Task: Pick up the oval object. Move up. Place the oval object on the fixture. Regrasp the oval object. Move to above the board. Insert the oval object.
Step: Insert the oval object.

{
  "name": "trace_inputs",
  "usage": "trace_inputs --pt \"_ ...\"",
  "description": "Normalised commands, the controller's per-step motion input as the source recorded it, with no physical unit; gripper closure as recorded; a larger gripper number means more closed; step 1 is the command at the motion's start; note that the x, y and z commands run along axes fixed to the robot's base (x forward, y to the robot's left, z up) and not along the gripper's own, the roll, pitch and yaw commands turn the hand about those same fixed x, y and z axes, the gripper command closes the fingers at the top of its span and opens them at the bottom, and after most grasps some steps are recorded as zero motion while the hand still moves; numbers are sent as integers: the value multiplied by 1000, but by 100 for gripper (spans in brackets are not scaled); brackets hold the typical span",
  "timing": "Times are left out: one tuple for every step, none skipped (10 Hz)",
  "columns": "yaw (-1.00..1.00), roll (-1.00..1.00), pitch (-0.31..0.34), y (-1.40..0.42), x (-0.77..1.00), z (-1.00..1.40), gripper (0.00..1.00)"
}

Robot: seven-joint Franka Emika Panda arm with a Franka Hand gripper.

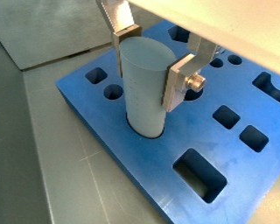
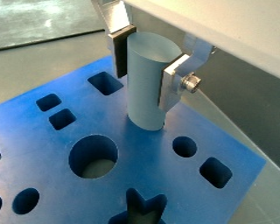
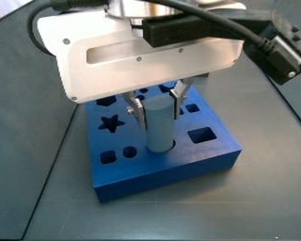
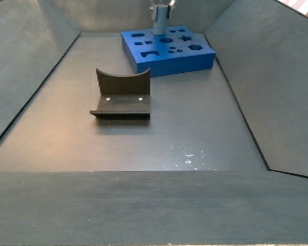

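Your pincer [image 1: 152, 59] hangs straight down over the board [image 1: 143, 157], its two silver fingers [image 1: 178, 83] closed on the upper part of the oval object [image 1: 145, 87], one flat plate against each side. In both wrist views the peg stands upright, and its lower end sits in a cut-out of the board, so it is at least partly entered; how deep it goes, you cannot tell from here. In a wrist view [image 2: 149, 57] the same grip shows: the pads press the pale peg [image 2: 146, 83] near its top, with the blue slab [image 2: 60, 157] spread beneath and a round hole and a star hole nearby.

In a side view the white wrist housing sits low and level just above the board [image 3: 166, 165], with the peg [image 3: 157, 122] vertical under it between the fingers, near the middle of the slab. Black cables run off from the top of the wrist.

In a side view the board [image 4: 169, 53] lies at the far end of the grey floor, the pincer [image 4: 161, 14] above it, while the fixture [image 4: 122, 94] stands well apart, nearer the camera, with nothing on it.
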Motion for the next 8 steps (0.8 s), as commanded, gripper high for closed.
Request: trace_inputs --pt "103 269 -20 -166 163 -734 100" --pt "126 271 -33 -149 163 -720 100" --pt "211 259 -76 -126 146 -700 100" --pt "223 246 -84 -149 211 -714 100" --pt "177 109 0 74 723 -771 100" --pt "160 96 31 234 763 -823 100" --pt "191 187 0 114 566 -860 100" --pt "217 237 0 37 400 -763 100"
